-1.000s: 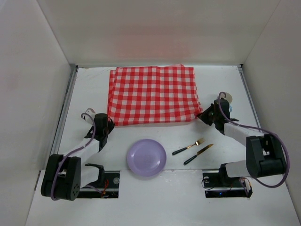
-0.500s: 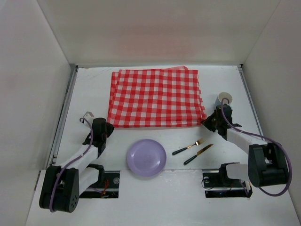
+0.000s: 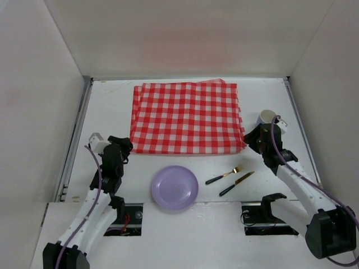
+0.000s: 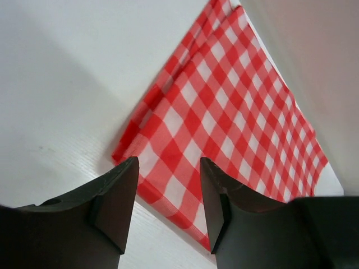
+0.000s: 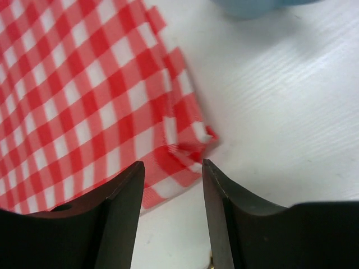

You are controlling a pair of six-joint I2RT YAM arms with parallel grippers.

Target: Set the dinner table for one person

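Note:
The dinner table [image 3: 109,106] is a white tabletop. A red-and-white checked cloth [image 3: 186,117] lies flat on its far half. My left gripper [image 3: 120,147] stands open just off the cloth's near left corner [image 4: 126,151], with nothing between its fingers [image 4: 168,162]. My right gripper [image 3: 253,137] is open too, just short of the near right corner [image 5: 196,140], which is slightly rumpled, and it holds nothing [image 5: 173,163]. A lilac plate [image 3: 175,188], a fork [image 3: 224,174] and a knife [image 3: 236,183] lie near the front edge.
A pale cup [image 3: 268,117] stands right of the cloth, close behind my right wrist; its blue base shows in the right wrist view [image 5: 247,5]. White walls enclose the table on three sides.
Both grippers have opened and let go of the cloth's near corners, then drawn back a little. The cloth now lies flatter and slightly further right.

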